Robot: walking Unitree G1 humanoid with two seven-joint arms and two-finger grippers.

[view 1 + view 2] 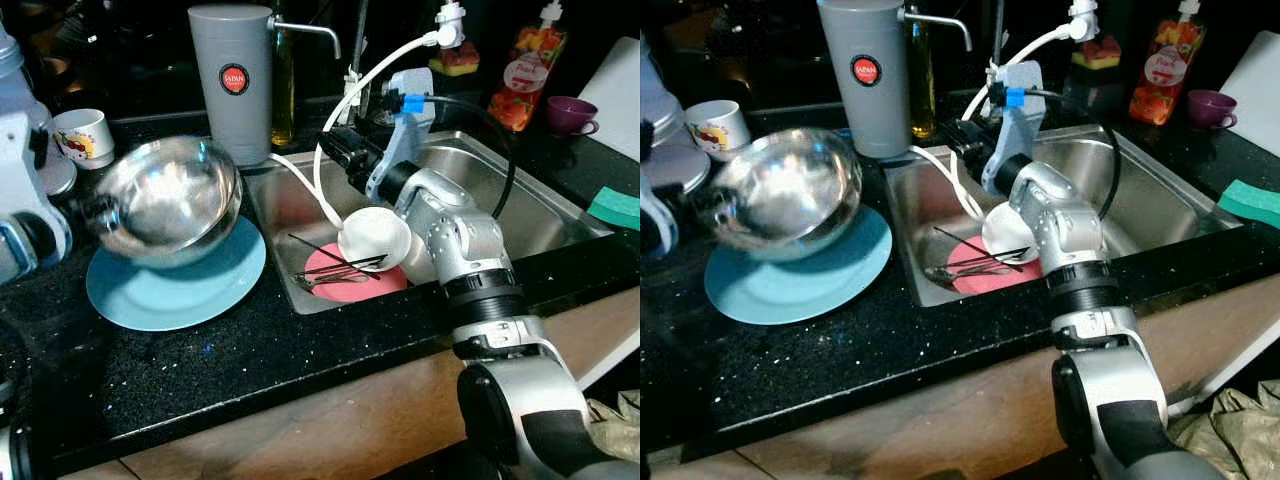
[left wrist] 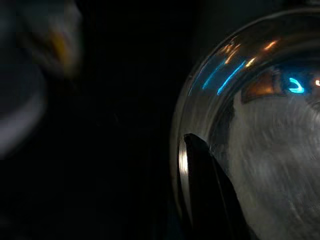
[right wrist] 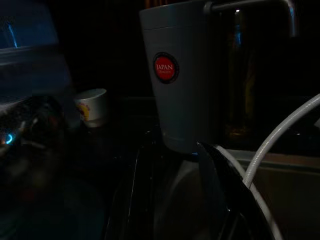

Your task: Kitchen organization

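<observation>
your left gripper [image 1: 92,208] is pinching the rim of the steel bowl [image 1: 168,200], tilted just above the blue plate [image 1: 180,285] on the counter. your right gripper [image 1: 335,150] hangs over the sink [image 1: 540,205]; can't tell its fingers. grey dispenser [image 1: 232,80] behind.

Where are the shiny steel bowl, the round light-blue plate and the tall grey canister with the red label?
shiny steel bowl [image 1: 165,200]: left eye view, middle of its mirrored inside.
round light-blue plate [image 1: 190,290]: left eye view, bare front part.
tall grey canister [image 1: 865,110]: right eye view, wall below the red label.
</observation>
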